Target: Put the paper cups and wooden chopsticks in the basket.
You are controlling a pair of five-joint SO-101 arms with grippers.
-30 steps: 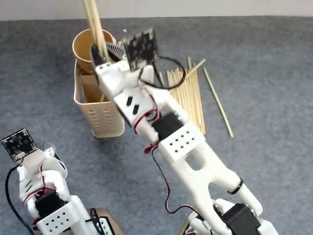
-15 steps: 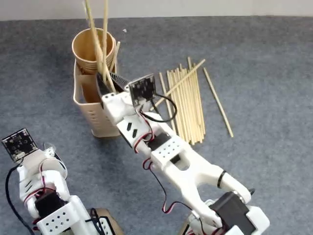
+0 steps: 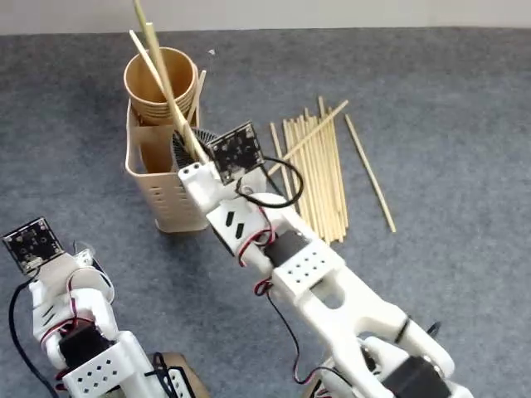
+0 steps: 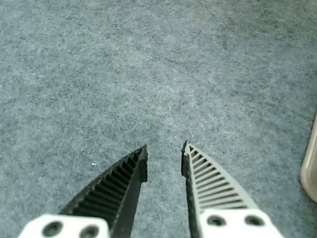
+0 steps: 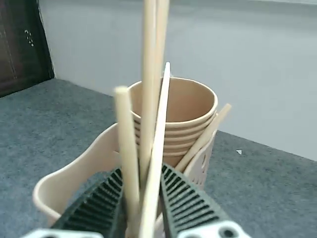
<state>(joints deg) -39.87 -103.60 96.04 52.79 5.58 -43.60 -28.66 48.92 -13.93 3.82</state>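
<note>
**Chopsticks upright over the basket**

The right gripper [image 3: 184, 151] [image 5: 141, 171] is clenched on a few chopsticks [image 3: 156, 66] [image 5: 151, 74]. Their long axis stands nearly upright, tops leaning out over the stacked cups [image 3: 139, 93] [image 5: 190, 104]. The basket [image 3: 170, 207] [image 5: 59, 183] lies right under the jaws, its free compartment just beside the cups, so the drop looks straight down. The loose chopsticks [image 3: 315, 174] lie flat nearer this arm. The left gripper [image 4: 164, 153] hangs slightly parted over carpet, well apart.

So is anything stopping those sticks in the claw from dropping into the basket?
Nothing visible does. The right claw holds the chopsticks right above the basket; the stacked paper cups fill its far end, but the near part looks open.
</note>
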